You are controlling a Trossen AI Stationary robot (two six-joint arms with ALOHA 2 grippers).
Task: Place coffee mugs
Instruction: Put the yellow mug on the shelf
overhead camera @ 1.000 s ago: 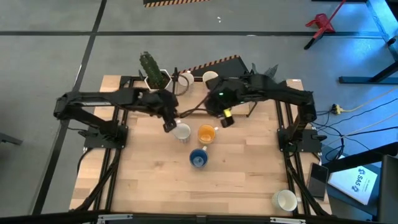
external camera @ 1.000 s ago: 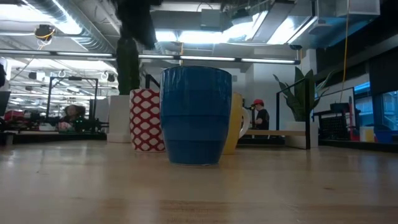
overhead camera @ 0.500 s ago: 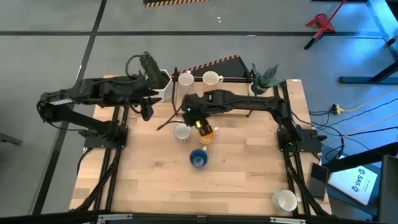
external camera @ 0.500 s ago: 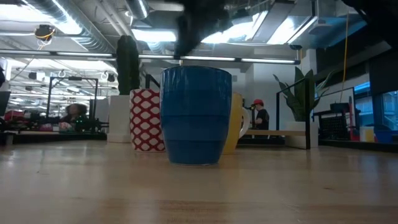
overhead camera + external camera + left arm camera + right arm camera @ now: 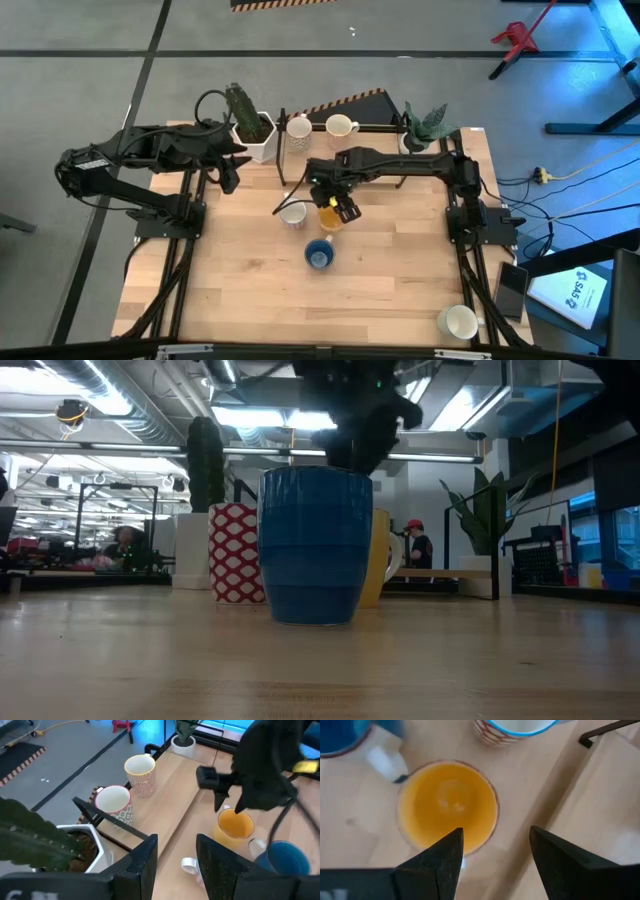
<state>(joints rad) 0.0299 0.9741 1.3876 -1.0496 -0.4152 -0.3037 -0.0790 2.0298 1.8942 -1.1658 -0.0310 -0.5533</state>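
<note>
- Your right gripper (image 5: 334, 203) hangs over the orange mug (image 5: 330, 216) mid-table, fingers (image 5: 437, 857) spread apart above its rim, gripping nothing
- Orange mug: round glazed ceramic, upright, inside looks bare in the right wrist view (image 5: 447, 807)
- Red-and-white patterned mug (image 5: 292, 213) stands just beside it, white inside, with a diamond-like print on the wall (image 5: 236, 552)
- Blue mug (image 5: 319, 254) sits near those two, toward the table's front edge; a smooth ribbed cylinder in the low view (image 5: 315, 545), upright, and it looks empty from above
- Two more mugs at the back edge: both with patterned walls; both open-topped with white interiors
- Sixth mug (image 5: 460, 322), cream, sits at the front right corner, well apart from the rest
- Your left gripper (image 5: 229, 176) waits near the back left, beside the white hexagonal pot (image 5: 256, 138) holding a cactus; fingers (image 5: 145, 865) parted, holding nothing
- Table (image 5: 240, 290) is light wood planking
</note>
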